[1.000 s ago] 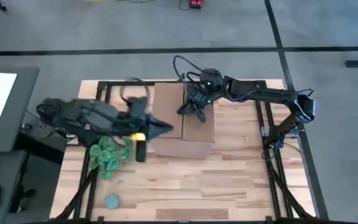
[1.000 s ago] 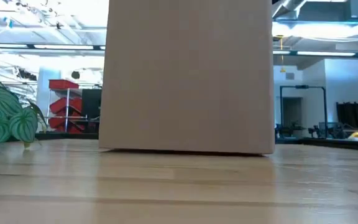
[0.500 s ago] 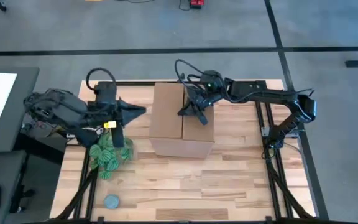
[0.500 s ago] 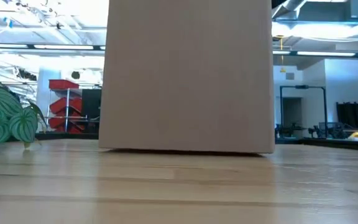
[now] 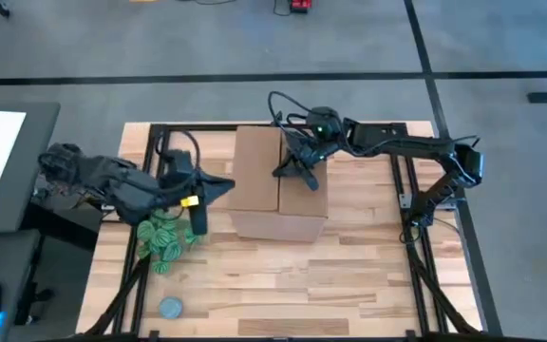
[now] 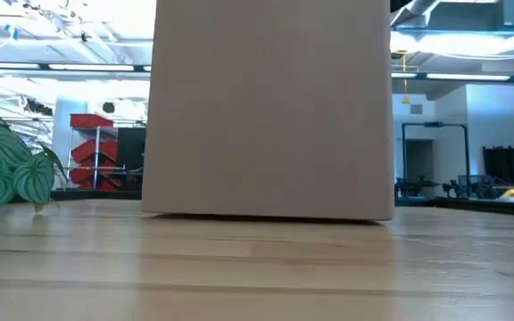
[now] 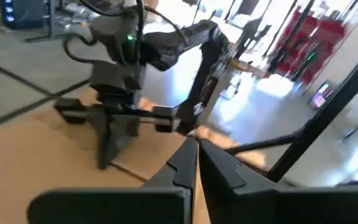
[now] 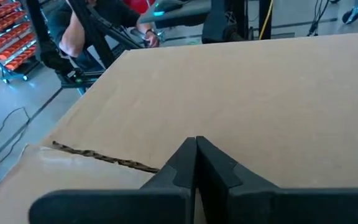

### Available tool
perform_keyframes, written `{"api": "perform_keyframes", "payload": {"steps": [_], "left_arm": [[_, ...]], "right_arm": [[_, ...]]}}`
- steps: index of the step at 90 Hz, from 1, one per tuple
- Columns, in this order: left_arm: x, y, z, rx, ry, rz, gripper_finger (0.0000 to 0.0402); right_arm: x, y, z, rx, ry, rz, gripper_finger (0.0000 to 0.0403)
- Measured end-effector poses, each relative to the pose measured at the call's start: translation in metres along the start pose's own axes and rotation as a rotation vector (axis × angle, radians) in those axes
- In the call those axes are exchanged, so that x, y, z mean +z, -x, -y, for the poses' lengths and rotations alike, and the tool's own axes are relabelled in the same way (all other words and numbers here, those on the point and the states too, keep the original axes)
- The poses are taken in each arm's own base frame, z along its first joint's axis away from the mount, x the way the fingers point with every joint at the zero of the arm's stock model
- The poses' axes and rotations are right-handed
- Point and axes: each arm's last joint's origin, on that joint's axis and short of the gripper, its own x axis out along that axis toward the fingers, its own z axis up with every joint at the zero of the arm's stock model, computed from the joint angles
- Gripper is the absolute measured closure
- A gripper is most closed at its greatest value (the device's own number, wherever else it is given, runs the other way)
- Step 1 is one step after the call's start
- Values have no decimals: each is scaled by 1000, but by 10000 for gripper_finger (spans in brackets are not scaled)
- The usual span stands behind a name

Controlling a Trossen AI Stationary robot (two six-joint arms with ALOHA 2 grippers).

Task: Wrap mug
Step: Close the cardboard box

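Oddly, no mug shows anywhere, maybe hidden in the closed cardboard box, so with right jaws clenched atop the box and left jaws clenched beside it, opening looks next.

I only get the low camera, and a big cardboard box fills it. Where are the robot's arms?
Observer: The right gripper is shut, just over the cardboard box's top, as the overhead view shows.
Operator: And the other arm?
Observer: The left gripper, also shut, is beside the box's left side, above the green patterned bundle.
Operator: Any mug behind the box?
Observer: No view shows a mug. A flat grey-blue disc lies on the table's left side, apart from the bundle.
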Motion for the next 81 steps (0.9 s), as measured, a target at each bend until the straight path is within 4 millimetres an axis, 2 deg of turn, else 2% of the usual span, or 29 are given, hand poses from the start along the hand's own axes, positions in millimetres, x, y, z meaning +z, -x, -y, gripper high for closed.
{"api": "perform_keyframes", "payload": {"steps": [16, 36, 65, 81], "left_arm": [[-31, -1, -17, -90, 130, 164, 402], [-53, 2, -34, -146, 120, 326, 402], [-59, 2, -37, -150, 155, 320, 402], [-60, 2, -37, -137, 159, 323, 402]], "right_arm": [[-1, -2, -3, 12, 50, -12, 403], [-4, -10, -9, 37, 101, -33, 403], [-6, -26, -23, 142, 142, -35, 403], [-6, -35, -36, 92, 156, -56, 403]]}}
